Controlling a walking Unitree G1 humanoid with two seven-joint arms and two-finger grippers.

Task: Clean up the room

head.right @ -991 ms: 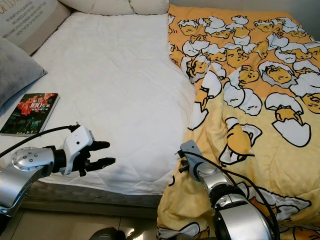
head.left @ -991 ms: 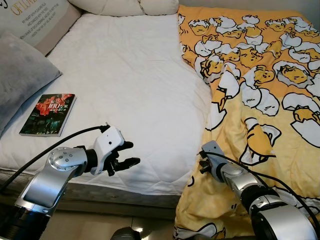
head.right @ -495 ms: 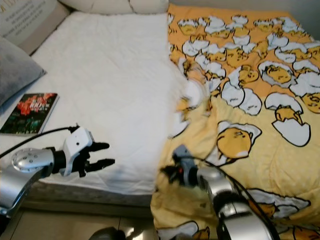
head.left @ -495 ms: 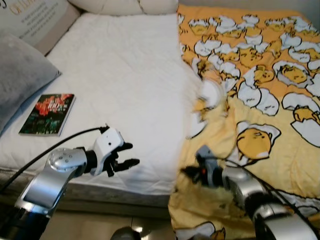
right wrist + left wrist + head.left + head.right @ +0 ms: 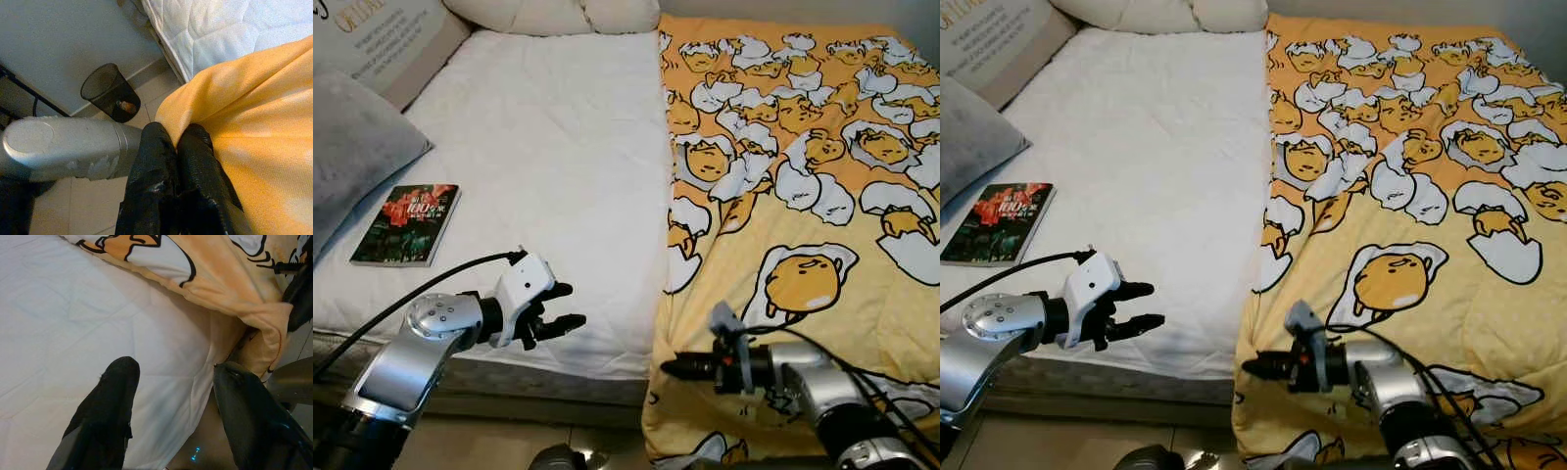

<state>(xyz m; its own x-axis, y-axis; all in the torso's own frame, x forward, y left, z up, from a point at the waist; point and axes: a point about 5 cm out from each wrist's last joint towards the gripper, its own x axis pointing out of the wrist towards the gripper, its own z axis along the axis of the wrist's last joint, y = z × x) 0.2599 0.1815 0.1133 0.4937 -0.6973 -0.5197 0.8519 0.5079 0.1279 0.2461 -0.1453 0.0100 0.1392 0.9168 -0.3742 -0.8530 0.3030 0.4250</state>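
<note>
Risk of slip: right tool (image 5: 668,368) pinches only the yellow blanket's (image 5: 803,196) hem at lower centre of frame, blanket covering the bed's (image 5: 548,147) right half, left tool (image 5: 570,305) hovering released lower left.

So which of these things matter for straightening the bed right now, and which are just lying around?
In play: yellow blanket, pinched at its edge by the right gripper; white mattress; left gripper, open.

Lying about: book, grey pillow, black wastebasket.

blanket (image 5: 803,196): 1 | book (image 5: 407,224): 1 | grey pillow (image 5: 352,147): 1 | bin (image 5: 110,92): 1
</note>
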